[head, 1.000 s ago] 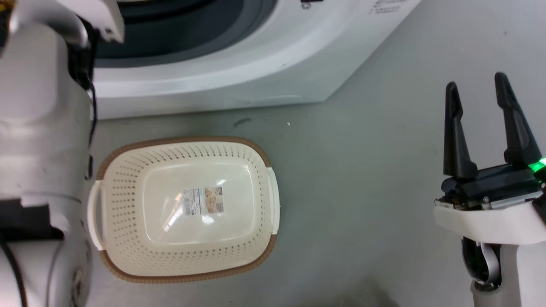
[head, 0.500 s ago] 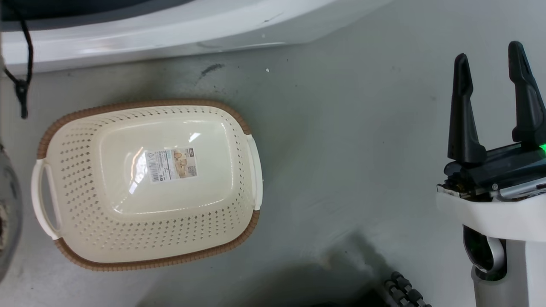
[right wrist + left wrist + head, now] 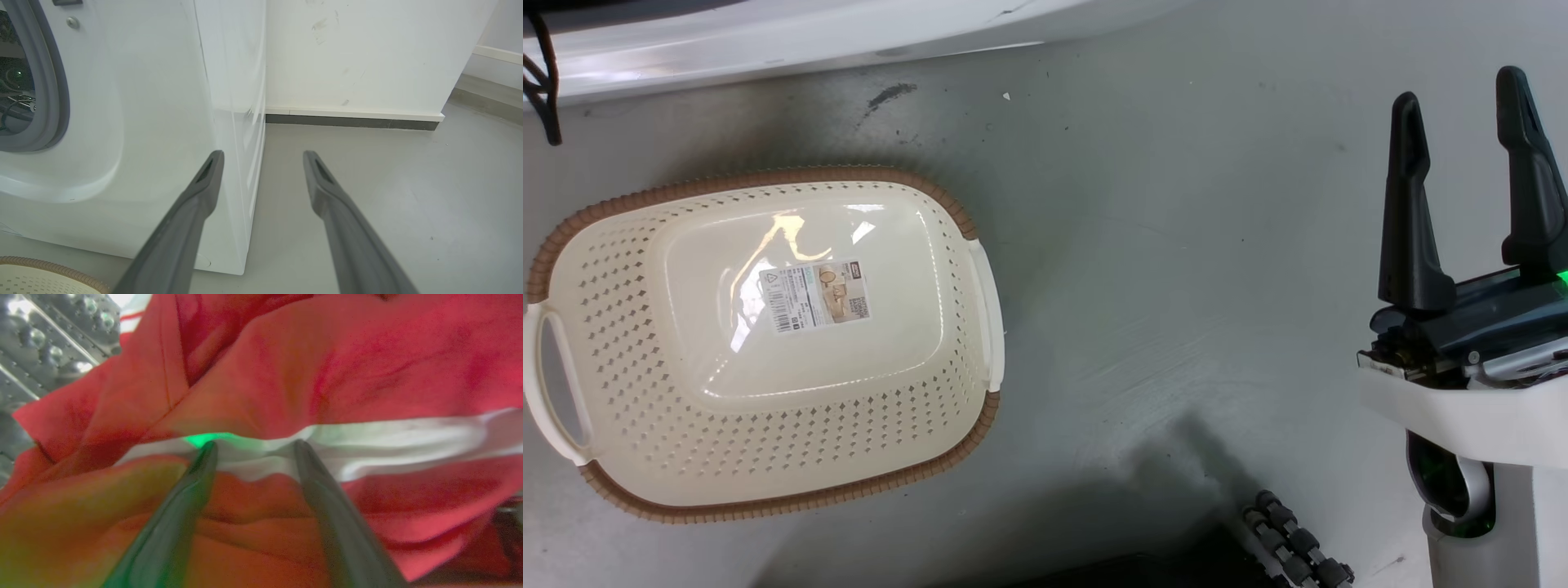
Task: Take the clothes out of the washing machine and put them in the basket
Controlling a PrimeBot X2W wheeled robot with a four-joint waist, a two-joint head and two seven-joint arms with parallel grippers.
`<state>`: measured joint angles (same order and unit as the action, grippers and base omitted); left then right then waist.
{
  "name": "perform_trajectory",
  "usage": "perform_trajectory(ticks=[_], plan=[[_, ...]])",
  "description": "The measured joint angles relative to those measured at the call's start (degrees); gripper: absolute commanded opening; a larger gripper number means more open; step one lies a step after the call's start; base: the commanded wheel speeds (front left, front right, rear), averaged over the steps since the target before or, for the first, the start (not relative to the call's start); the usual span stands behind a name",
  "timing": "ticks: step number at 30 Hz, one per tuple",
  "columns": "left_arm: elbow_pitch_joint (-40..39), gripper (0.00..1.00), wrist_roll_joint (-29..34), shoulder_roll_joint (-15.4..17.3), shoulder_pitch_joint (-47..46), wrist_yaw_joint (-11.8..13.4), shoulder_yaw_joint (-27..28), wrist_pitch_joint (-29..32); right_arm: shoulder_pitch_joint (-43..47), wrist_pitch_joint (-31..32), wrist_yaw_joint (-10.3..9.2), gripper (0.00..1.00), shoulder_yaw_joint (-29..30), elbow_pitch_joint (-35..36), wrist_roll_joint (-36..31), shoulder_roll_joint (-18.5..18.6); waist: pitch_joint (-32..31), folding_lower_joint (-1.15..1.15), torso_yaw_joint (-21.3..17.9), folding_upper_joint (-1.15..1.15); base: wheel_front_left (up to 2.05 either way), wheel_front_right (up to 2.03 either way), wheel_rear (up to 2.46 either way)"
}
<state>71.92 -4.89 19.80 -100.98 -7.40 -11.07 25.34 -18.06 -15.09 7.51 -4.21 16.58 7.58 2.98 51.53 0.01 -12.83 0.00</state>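
Pale grey floor [image 3: 1176,245], smooth and scuffed, with a dark smear close to the foot of the washing machine [image 3: 768,41], whose glossy white front runs along the top of the head view.

Over on the left sits the basket [image 3: 605,269], on the floor just in front of the machine, mouth facing up. It's an oval tub of cream plastic. Its long axis lies left to right, roughly parallel to the machine's front, with a white handle [image 3: 984,314] at each short end. Diamond perforations cover the sloping walls, a brown woven-look rim [image 3: 768,175] rings the top, and a label sticker [image 3: 814,296] lies flat on the shiny base.

Now inside the drum [image 3: 41,343], where the dimpled, perforated steel curves away at the upper left of the left wrist view. The clothes [image 3: 327,355] are in there, soft red fabric in rumpled folds crossed by a white band running side to side. The left gripper [image 3: 253,445] has its fingers spread, both tips right at that white band, with nothing pinched between them.

Out on the right, the right gripper [image 3: 1458,86] hangs over bare floor, well apart from the basket. Its two long dark fingers [image 3: 196,204] are parted and point past the machine's right corner toward a white wall [image 3: 367,53] with a dark skirting strip [image 3: 351,121].
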Motion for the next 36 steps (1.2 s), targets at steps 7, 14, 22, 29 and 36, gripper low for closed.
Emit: perform_trajectory(ticks=[7,14,22,29,36], plan=[[0.0,0.02,-0.5,1.0,-0.5,0.0,-1.8,-1.6,-0.5,0.0,0.00,1.00,-0.3,0.2,0.6,0.0,0.9,0.00,-0.6,0.00,0.00,0.00,0.00],[0.3,0.00,-1.2,1.7,0.0,0.0,-3.4,-6.9,-0.7,0.0,0.00,1.00,-0.8,0.1,0.7,0.0,0.0,0.00,-0.5,0.00,0.00,0.00,0.00],[0.5,0.00,-3.4,2.2,2.7,0.0,-5.4,-13.3,-0.6,0.0,0.00,1.00,-1.6,-0.5,0.4,0.0,-3.6,-0.01,-0.3,0.00,0.00,0.00,0.00],[-0.3,0.00,-6.8,1.8,9.3,0.0,-9.3,-20.9,0.6,0.0,0.01,1.00,-2.3,-1.5,-0.6,0.0,-8.6,-0.01,0.6,0.00,0.00,0.00,0.00],[-3.1,0.00,-12.2,0.4,17.6,0.0,-14.9,-27.2,3.0,0.0,0.00,1.00,-2.7,-3.0,-2.0,0.0,-14.9,-0.01,2.3,0.00,0.00,0.00,0.00]])
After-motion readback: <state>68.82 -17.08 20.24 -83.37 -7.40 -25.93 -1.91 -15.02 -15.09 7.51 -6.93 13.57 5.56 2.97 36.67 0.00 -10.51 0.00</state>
